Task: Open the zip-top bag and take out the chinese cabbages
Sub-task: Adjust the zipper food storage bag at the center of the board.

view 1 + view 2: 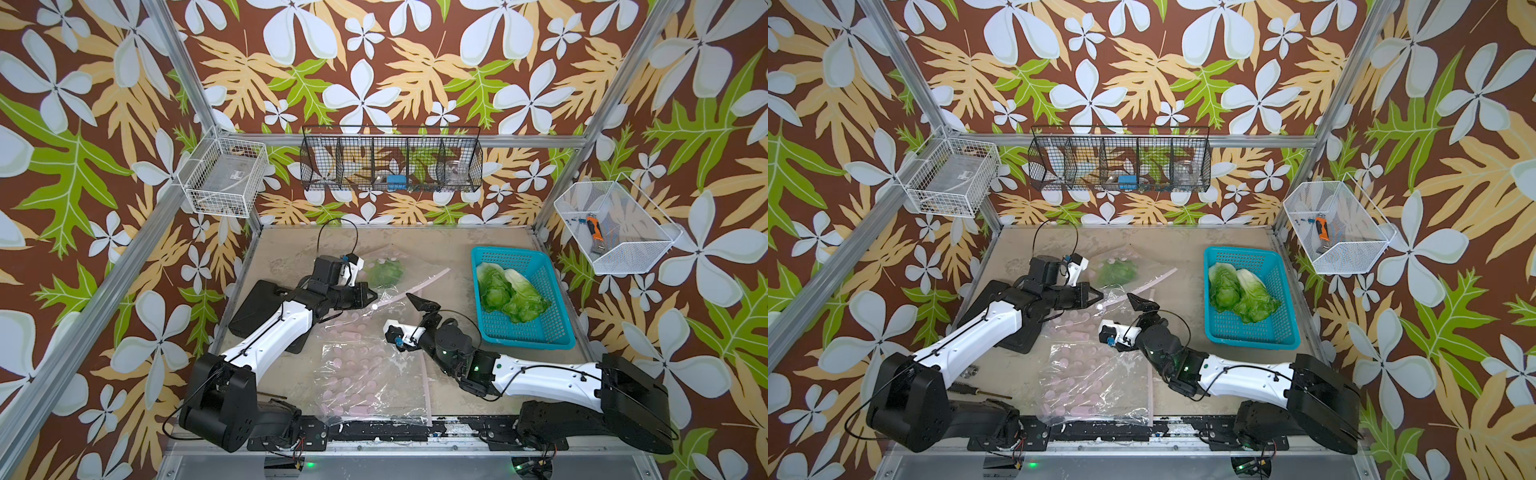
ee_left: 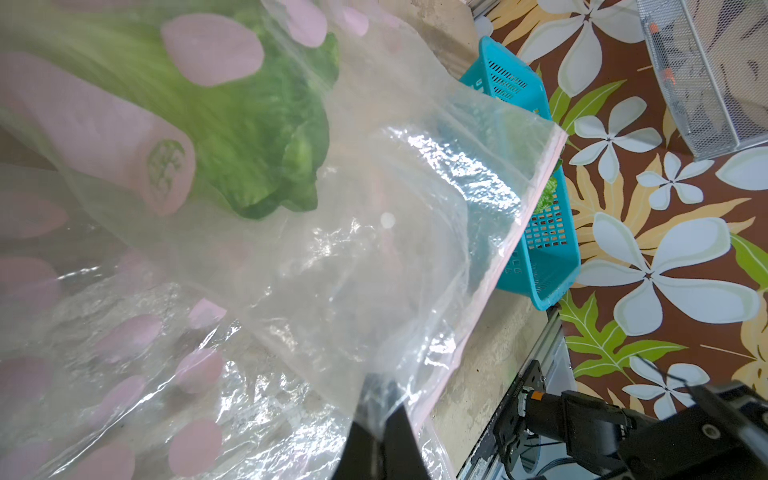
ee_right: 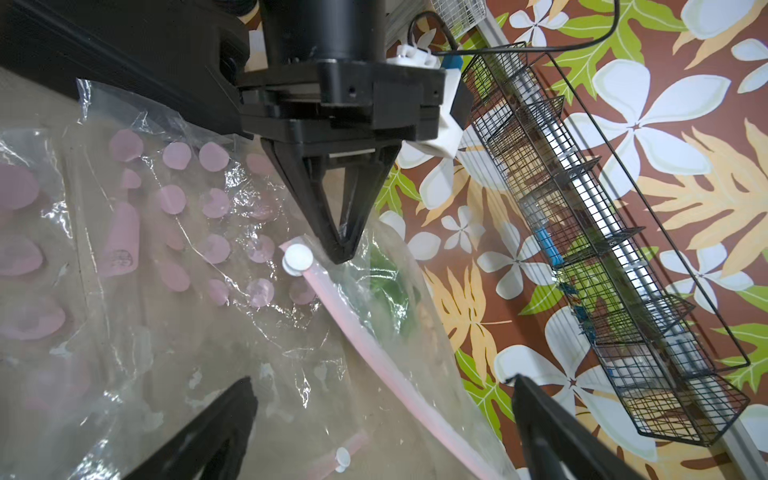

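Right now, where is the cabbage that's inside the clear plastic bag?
In both top views the bagged green cabbage head lies far back, just beyond the left gripper, left of the teal plastic basket.

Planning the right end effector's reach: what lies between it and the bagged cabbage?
The zip-top bag's pink zipper strip and clear film, seen in the right wrist view, separate the right end effector from the crinkled green cabbage.

Two chinese cabbages (image 1: 513, 297) lying in teal basket (image 1: 536, 328), third cabbage (image 1: 384, 272) inside clear pink-spotted zip-top bag (image 2: 395, 257)
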`<control>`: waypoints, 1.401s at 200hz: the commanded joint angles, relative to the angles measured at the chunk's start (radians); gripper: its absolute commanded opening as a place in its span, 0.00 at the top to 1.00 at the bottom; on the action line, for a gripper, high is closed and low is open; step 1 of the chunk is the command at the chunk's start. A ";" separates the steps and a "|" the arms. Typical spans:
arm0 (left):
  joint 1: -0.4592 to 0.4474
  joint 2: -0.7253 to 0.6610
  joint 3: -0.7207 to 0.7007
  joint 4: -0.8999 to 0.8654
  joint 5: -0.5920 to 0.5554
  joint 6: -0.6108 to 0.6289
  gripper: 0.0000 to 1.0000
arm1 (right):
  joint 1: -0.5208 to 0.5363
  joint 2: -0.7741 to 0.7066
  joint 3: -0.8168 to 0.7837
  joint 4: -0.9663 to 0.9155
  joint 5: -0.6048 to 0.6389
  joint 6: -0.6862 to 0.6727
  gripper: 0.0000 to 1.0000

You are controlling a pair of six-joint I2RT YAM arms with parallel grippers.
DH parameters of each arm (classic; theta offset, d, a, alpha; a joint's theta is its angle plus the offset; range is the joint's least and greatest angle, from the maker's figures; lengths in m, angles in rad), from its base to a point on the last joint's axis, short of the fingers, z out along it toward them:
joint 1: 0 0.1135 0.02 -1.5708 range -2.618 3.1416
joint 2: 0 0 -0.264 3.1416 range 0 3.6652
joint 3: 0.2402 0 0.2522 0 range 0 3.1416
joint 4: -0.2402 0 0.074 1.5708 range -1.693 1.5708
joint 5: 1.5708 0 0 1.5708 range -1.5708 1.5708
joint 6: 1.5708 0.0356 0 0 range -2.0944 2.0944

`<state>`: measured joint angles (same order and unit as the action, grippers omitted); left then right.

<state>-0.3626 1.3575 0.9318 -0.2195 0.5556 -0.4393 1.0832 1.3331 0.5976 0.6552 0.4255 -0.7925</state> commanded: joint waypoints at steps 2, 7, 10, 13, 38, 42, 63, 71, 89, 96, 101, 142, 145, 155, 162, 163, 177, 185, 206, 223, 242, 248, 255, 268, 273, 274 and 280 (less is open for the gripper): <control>0.004 -0.015 -0.009 -0.017 0.030 0.029 1.00 | 0.001 0.044 0.024 0.030 0.022 -0.023 0.08; 0.003 -0.020 -0.012 -0.019 0.032 0.031 1.00 | 0.001 0.055 0.026 0.032 0.021 -0.024 0.08; 0.004 -0.022 -0.013 -0.020 0.032 0.033 1.00 | 0.001 0.060 0.028 0.031 0.020 -0.025 0.09; 0.003 -0.025 -0.014 -0.022 0.033 0.035 1.00 | 0.000 0.066 0.032 0.031 0.018 -0.025 0.10; 0.004 -0.043 -0.025 -0.033 0.038 0.045 1.00 | -0.001 0.105 0.044 0.030 0.001 -0.023 0.13; 0.004 -0.044 -0.027 -0.036 0.040 0.046 1.00 | -0.001 0.110 0.045 0.032 0.001 -0.024 0.14; 0.004 -0.058 -0.033 -0.046 0.049 0.056 1.00 | -0.004 0.132 0.054 0.047 -0.002 -0.019 0.20; 0.004 -0.064 -0.036 -0.051 0.048 0.058 1.00 | -0.007 0.140 0.060 0.047 -0.002 -0.017 0.23; 0.004 -0.073 -0.037 -0.064 0.050 0.070 1.00 | -0.018 0.159 0.071 0.054 0.001 -0.013 0.29; 0.005 -0.076 -0.039 -0.069 0.050 0.074 1.00 | -0.023 0.163 0.073 0.055 -0.001 -0.011 0.32; 0.005 -0.078 -0.040 -0.071 0.050 0.077 1.00 | -0.028 0.167 0.075 0.058 -0.002 -0.011 0.34; 0.005 -0.086 -0.049 -0.083 0.056 0.093 1.00 | -0.046 0.178 0.087 0.067 -0.013 -0.001 0.57; 0.004 -0.086 -0.050 -0.082 0.058 0.093 1.00 | -0.048 0.180 0.088 0.068 -0.013 -0.003 0.58; 0.005 -0.084 -0.050 -0.084 0.062 0.098 1.00 | -0.049 0.186 0.088 0.072 -0.010 -0.008 0.60; 0.005 -0.084 -0.051 -0.083 0.068 0.100 1.00 | -0.050 0.190 0.088 0.076 -0.011 -0.012 0.61; 0.005 -0.083 -0.051 -0.083 0.067 0.100 1.00 | -0.050 0.190 0.088 0.077 -0.010 -0.012 0.61; 0.005 -0.083 -0.051 -0.084 0.067 0.102 1.00 | -0.052 0.197 0.087 0.078 -0.008 -0.013 0.62; 0.005 -0.081 -0.050 -0.086 0.067 0.105 1.00 | -0.052 0.201 0.087 0.078 -0.007 -0.013 0.62; 0.004 -0.074 -0.047 -0.095 0.063 0.117 1.00 | -0.056 0.203 0.087 0.071 -0.020 -0.001 0.74; 0.005 -0.068 -0.038 -0.119 0.038 0.136 0.91 | -0.056 0.193 0.086 0.062 -0.036 0.009 0.97; 0.005 -0.084 -0.023 -0.142 -0.013 0.171 0.42 | -0.058 0.170 0.076 0.026 -0.070 0.012 1.00; 0.005 -0.097 -0.015 -0.146 -0.057 0.181 0.33 | -0.062 0.160 0.073 0.006 -0.095 0.023 1.00; 0.005 -0.122 -0.008 -0.146 -0.123 0.186 0.22 | -0.067 0.146 0.068 -0.020 -0.127 0.041 1.00; 0.005 -0.184 -0.001 -0.125 -0.285 0.202 0.00 | -0.085 0.115 0.058 -0.064 -0.195 0.095 1.00; 0.005 -0.214 -0.004 -0.108 -0.343 0.211 0.00 | -0.095 0.102 0.058 -0.082 -0.226 0.116 1.00; 0.005 -0.221 -0.005 -0.105 -0.356 0.212 0.00 | -0.096 0.099 0.057 -0.086 -0.231 0.121 1.00; 0.005 -0.263 -0.016 -0.069 -0.427 0.222 0.00 | -0.107 0.084 0.054 -0.106 -0.267 0.149 1.00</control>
<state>-0.3599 1.1908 0.9184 -0.3531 0.4271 -0.2771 1.0023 1.4593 0.6586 0.6270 0.3050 -0.7567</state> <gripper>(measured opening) 0.923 0.057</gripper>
